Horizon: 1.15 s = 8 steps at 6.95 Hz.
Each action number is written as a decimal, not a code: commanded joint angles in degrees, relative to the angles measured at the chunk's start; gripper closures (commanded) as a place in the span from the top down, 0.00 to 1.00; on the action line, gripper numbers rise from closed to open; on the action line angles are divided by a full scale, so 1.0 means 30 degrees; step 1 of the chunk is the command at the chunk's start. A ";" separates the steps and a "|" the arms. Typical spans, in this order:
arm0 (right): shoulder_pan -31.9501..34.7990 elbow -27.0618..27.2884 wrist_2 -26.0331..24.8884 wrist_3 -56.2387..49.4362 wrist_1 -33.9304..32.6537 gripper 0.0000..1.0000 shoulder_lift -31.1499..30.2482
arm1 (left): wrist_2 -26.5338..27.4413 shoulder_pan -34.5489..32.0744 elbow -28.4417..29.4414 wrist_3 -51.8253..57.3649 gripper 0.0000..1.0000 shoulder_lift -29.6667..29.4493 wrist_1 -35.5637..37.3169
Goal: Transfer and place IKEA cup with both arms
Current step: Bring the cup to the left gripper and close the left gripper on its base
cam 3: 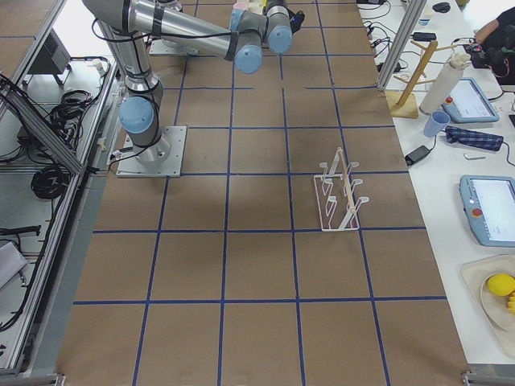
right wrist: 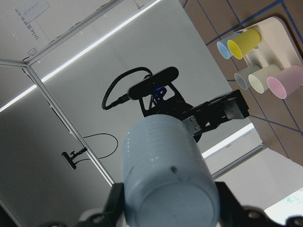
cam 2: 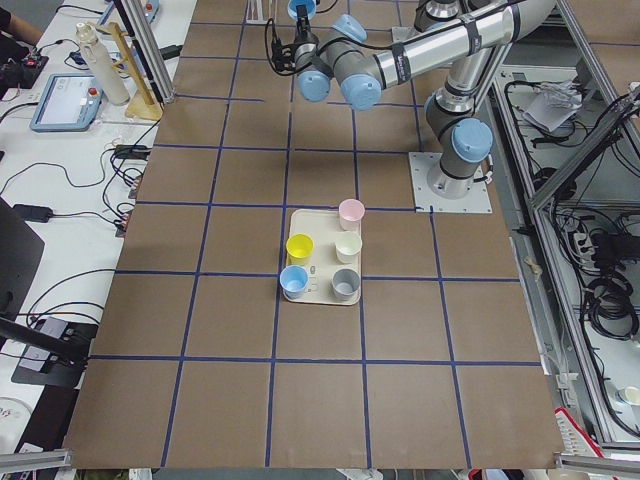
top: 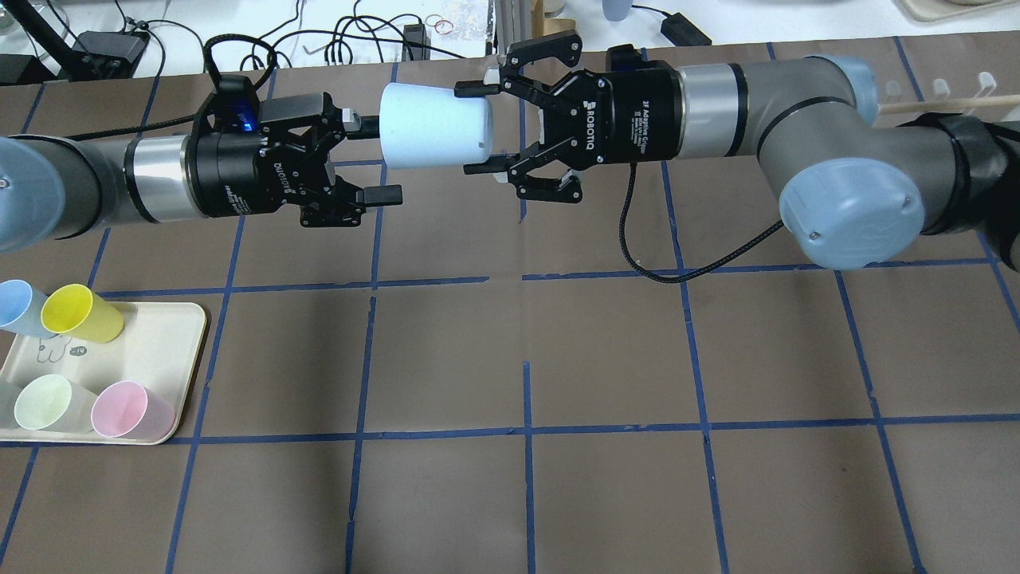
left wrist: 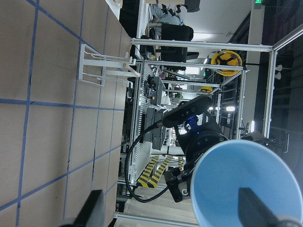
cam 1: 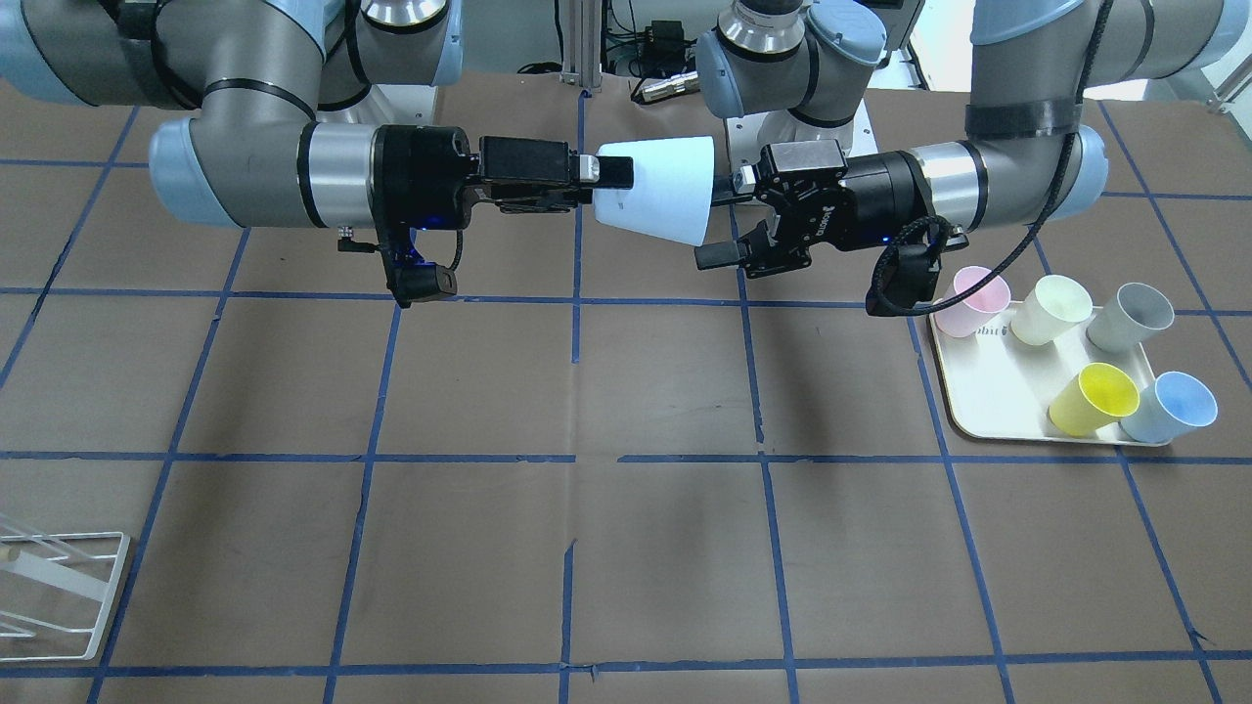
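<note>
The light blue IKEA cup (top: 434,127) hangs on its side in the air between my two grippers, above the far middle of the table. My right gripper (top: 464,129) is shut on its narrow base end, one finger on each side; the right wrist view shows the base (right wrist: 165,175) between the fingers. My left gripper (top: 386,159) is open at the cup's mouth. One of its fingers (left wrist: 255,210) sits inside the rim and the other stands apart outside. In the front view the cup (cam 1: 655,191) lies between the right gripper (cam 1: 616,181) and the left gripper (cam 1: 712,223).
A cream tray (top: 187,351) on my left side holds pink, pale green, grey, yellow and blue cups. A white wire rack (cam 1: 59,587) stands on my right side. Brown paper with blue tape lines covers the table.
</note>
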 commanded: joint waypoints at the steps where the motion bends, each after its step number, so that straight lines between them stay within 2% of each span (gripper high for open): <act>1: 0.0060 -0.0024 0.0340 0.0693 -0.0017 0.00 0.0031 | -0.0446 -0.0591 0.0001 -0.0244 0.99 0.0037 -0.0037; 3: 0.0060 -0.0024 0.0369 0.0754 0.0013 0.00 0.0118 | -0.0183 -0.0536 -0.0028 -0.0303 0.87 0.0359 -0.0300; 4: 0.0060 0.0005 0.0340 0.0783 0.0042 0.00 0.0118 | -0.0182 -0.0535 0.0029 -0.0303 0.65 0.0418 -0.0476; 5: 0.0060 0.0005 0.0311 0.1016 0.0042 0.00 0.0118 | -0.0182 -0.0535 0.0001 -0.0303 0.60 0.0390 -0.0477; 6: 0.0060 0.0005 0.0340 0.1076 0.0042 0.00 0.0118 | -0.0182 -0.0506 0.0030 -0.0303 0.59 0.0389 -0.0477; 7: 0.0060 0.0005 0.0340 0.1309 0.0042 0.00 0.0350 | -0.0182 -0.0448 0.0059 -0.0274 0.51 0.0389 -0.0448; 8: 0.0060 -0.0024 0.0340 0.1398 0.0013 0.00 0.0440 | -0.0182 -0.0447 0.0059 -0.0303 0.29 0.0389 -0.0448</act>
